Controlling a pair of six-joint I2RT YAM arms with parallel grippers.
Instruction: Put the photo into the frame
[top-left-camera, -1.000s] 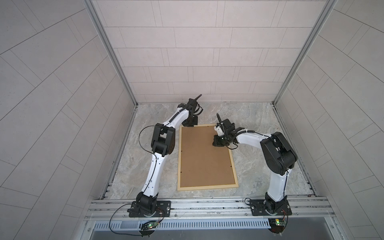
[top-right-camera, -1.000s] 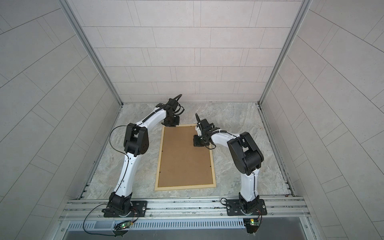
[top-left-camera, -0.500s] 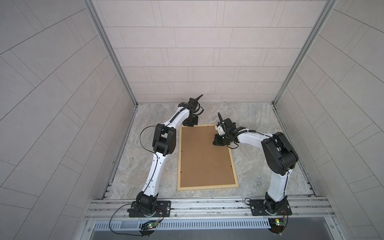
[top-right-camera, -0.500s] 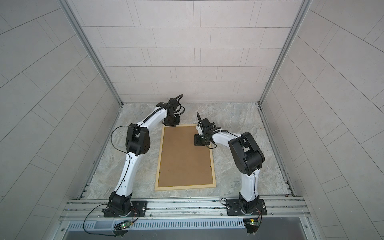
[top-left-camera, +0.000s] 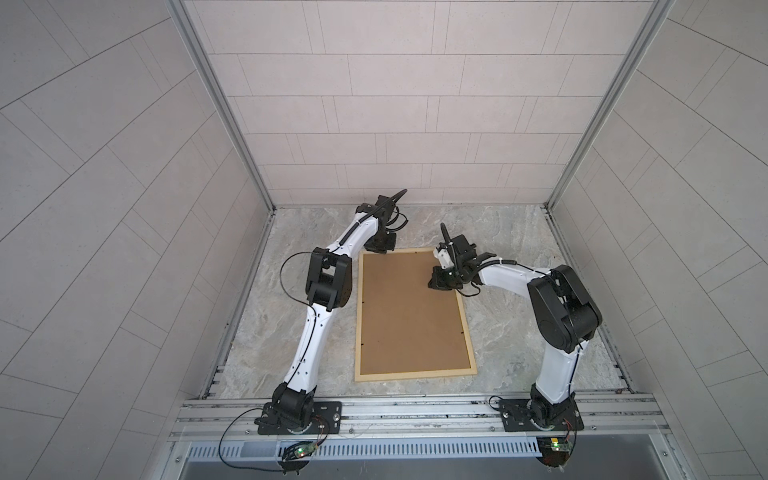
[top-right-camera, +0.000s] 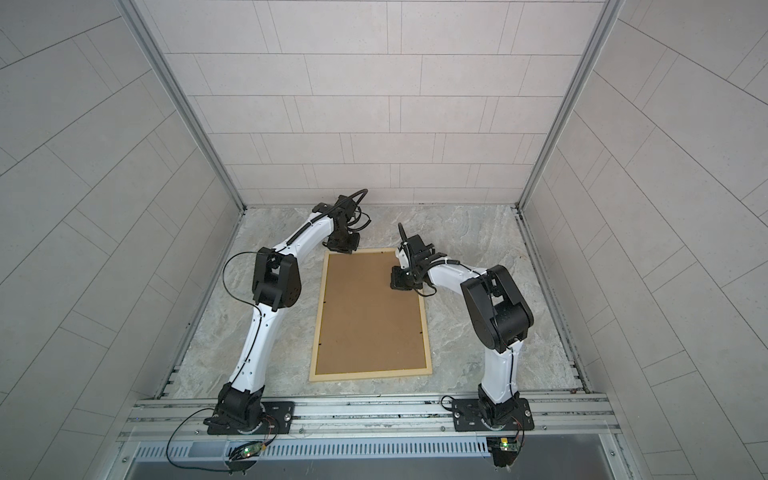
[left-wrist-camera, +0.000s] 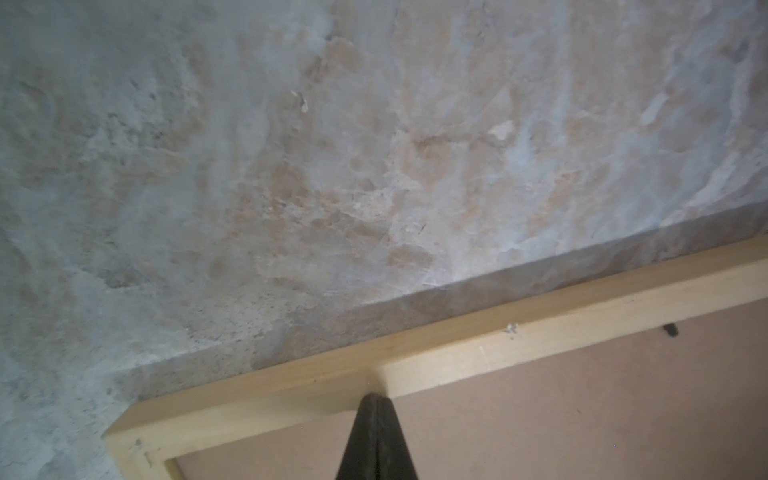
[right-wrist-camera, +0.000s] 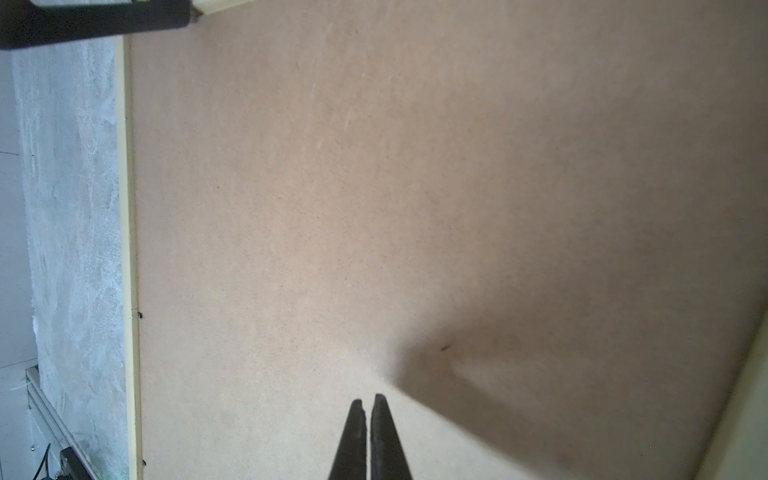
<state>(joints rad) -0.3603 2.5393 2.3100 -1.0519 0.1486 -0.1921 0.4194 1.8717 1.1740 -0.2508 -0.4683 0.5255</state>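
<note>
The frame (top-left-camera: 415, 376) (top-right-camera: 370, 376) of pale wood lies flat on the stone-patterned table, filled by a brown backing board (top-left-camera: 409, 316) (top-right-camera: 370, 316). The photo is hidden. My left gripper (top-left-camera: 380, 249) (top-right-camera: 343, 249) is shut at the frame's far left corner. In the left wrist view its tip (left-wrist-camera: 376, 397) touches the inner edge of the far bar (left-wrist-camera: 540, 328), where the board (left-wrist-camera: 582, 407) begins. My right gripper (top-left-camera: 434, 284) (top-right-camera: 395, 286) is shut and empty. It points down at the board (right-wrist-camera: 415, 208) near the right bar, with its tips (right-wrist-camera: 368, 401) just above it.
Tiled walls close in the back and both sides. A metal rail (top-left-camera: 415, 409) with the arm bases runs along the front. Bare table (top-left-camera: 511, 332) lies to the right of the frame, and a narrower strip (top-left-camera: 270, 332) lies to its left, under the left arm.
Both grippers stay shut at nearly the same spots. The right arm's elbow has drifted slightly to the right. The frame and the board have not moved.
</note>
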